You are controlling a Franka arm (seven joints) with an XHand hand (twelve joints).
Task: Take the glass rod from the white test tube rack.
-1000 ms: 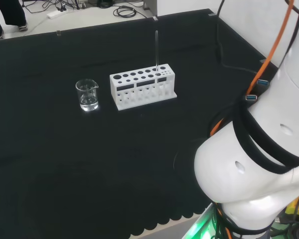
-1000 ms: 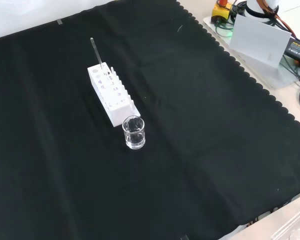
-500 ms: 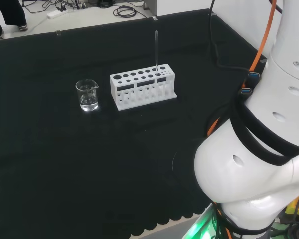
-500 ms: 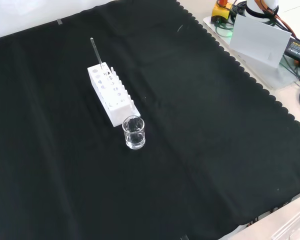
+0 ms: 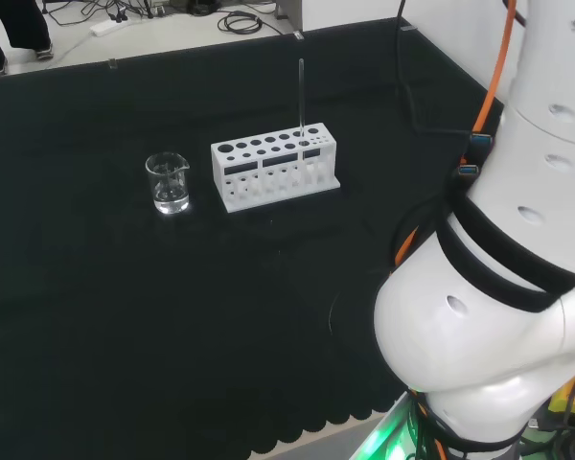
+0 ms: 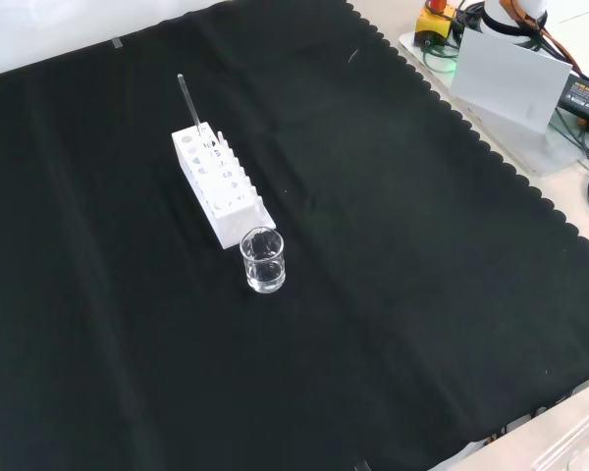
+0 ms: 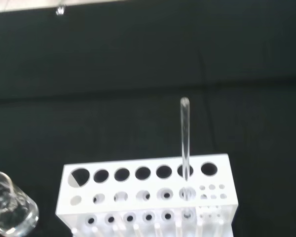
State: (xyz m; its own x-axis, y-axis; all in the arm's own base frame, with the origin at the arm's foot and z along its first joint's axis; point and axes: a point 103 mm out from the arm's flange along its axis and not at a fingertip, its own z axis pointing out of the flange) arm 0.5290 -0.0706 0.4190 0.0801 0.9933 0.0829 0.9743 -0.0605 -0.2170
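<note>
You have a black cloth [image 6: 393,294] covering the whole bench, its scalloped edge running along the right side in the front view, with a grey box [image 6: 510,74] and cables just off the cloth at the far right there. In the head view a light floor with loose cables [image 5: 240,19] lies beyond the cloth's far edge.

The white test tube rack [image 5: 274,165] stands left of centre in the head view, and the glass rod [image 5: 301,94] stands upright in a hole near the rack's right end, rising well above the top plate. From the wrist view you see the rod [image 7: 185,143] in the front row, in the hole next to the small holes. A small clear beaker [image 5: 169,182] stands just left of the rack in the head view, apart from it; in the front view it sits just nearer than the rack's near end.

You cannot tell how the hand's fingers stand.

Since a second ago the arm's white links [image 5: 498,326] have swung upward at the head view's right; rack, rod and beaker have not moved.
</note>
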